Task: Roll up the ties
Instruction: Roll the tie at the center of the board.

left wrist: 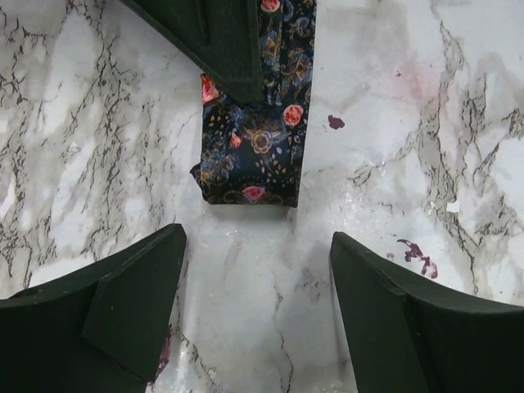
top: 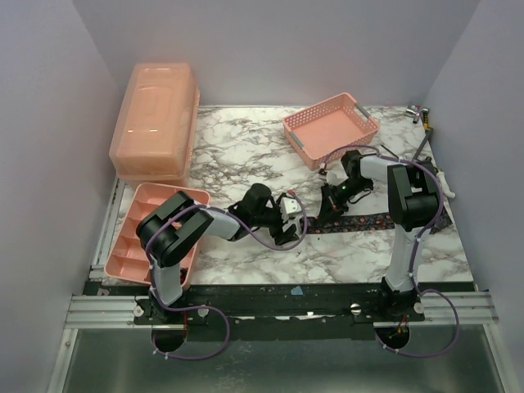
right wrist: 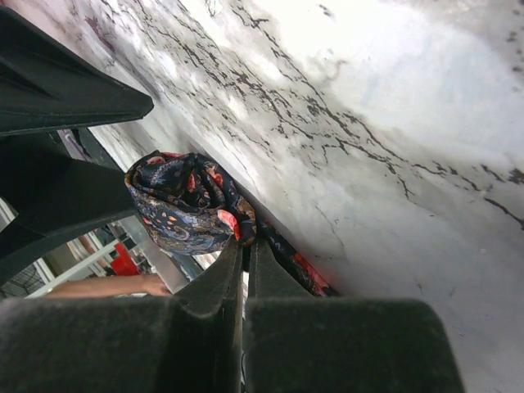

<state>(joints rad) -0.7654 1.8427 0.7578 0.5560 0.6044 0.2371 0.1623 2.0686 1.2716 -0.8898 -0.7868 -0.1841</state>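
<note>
Top view: the tie (top: 385,221) lies as a long dark strip w/ red dots on the marble table (top: 237,155), running from frame centre out toward the right edge. Its centre-side end sits by the two grippers. The right gripper (top: 330,205) is down on that end. The left gripper (top: 288,217) is just beside it, to its left in the frame, apart from the fabric.

Left wrist cam: the left gripper (left wrist: 255,246) has its jaws spread wide, one finger lower left and the other lower right, w/ only bare marble btwn them. The tie (left wrist: 254,155) end lies flat in upper centre, its squared-off edge just above the gap. A dark finger (left wrist: 221,41) of the right gripper comes in from the top, sitting on the strip.

Right wrist cam: the right gripper (right wrist: 244,246) has its fingers pressed tight together at bottom centre, pinching the tie (right wrist: 184,209) right at the tips (the fabric is bunched into a loose curl there, not a neat coil). A bit of strip trails to the lower right along the finger.

Also in the top view: pink basket (top: 332,127) upper right, lidded pink box (top: 155,123) upper left, pink divided tray (top: 160,229) at left.
</note>
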